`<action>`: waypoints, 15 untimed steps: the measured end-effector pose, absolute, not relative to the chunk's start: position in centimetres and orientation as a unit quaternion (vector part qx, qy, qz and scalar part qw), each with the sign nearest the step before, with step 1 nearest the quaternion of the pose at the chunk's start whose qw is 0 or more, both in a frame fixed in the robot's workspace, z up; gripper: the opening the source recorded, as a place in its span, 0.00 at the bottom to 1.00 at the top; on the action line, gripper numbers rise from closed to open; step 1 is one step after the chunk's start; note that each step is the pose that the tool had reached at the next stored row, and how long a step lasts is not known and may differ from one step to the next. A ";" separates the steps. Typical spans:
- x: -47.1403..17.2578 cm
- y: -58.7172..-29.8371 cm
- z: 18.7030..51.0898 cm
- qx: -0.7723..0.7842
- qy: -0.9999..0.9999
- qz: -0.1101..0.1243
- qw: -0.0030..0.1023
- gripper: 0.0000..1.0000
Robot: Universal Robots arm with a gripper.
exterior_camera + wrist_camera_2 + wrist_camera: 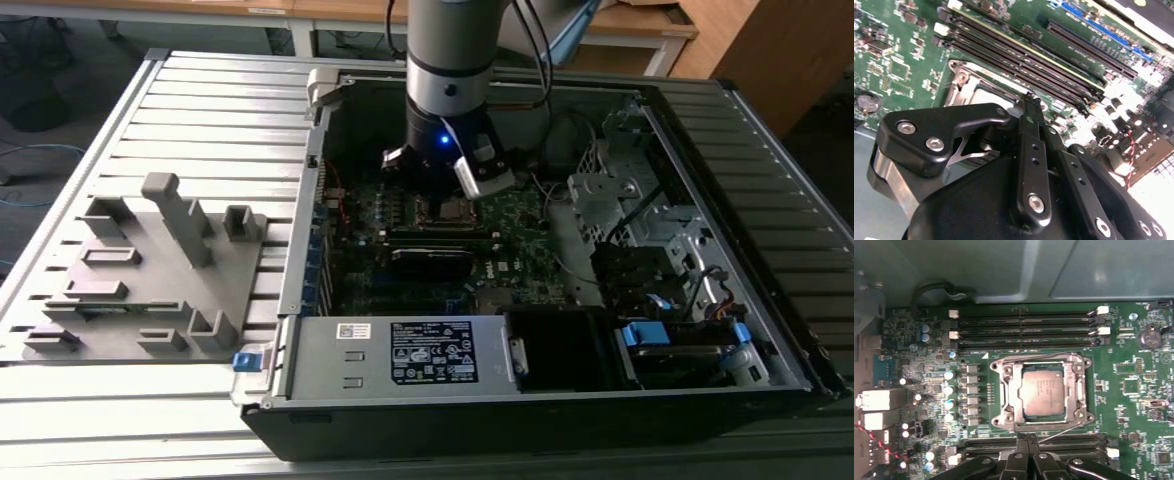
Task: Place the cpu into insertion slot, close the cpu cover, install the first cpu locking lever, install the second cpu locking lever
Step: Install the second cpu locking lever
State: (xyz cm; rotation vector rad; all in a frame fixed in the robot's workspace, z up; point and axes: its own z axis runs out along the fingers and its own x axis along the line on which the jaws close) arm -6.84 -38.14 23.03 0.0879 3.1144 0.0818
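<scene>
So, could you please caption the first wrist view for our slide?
The cpu sits in the insertion slot under the closed cpu cover, tool alongside.

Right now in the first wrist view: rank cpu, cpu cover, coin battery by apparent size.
1. cpu cover, framing the socket.
2. cpu, seated inside its window.
3. coin battery, clearly smallest.
All lie on the board, so nearness skews little.

In the second wrist view we see the socket (974, 87) half hidden behind the gripper (1029, 107) — its chip barely shows. In the exterior view the arm (454, 70) is cut off at the top edge.
</scene>
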 end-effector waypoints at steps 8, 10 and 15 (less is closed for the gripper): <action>-7.4 -38.1 22.2 0.028 0.999 0.025 0.012 0.10; -7.5 -38.1 22.0 0.028 0.999 0.025 0.012 0.10; -7.6 -38.1 21.8 0.028 0.999 0.025 0.012 0.10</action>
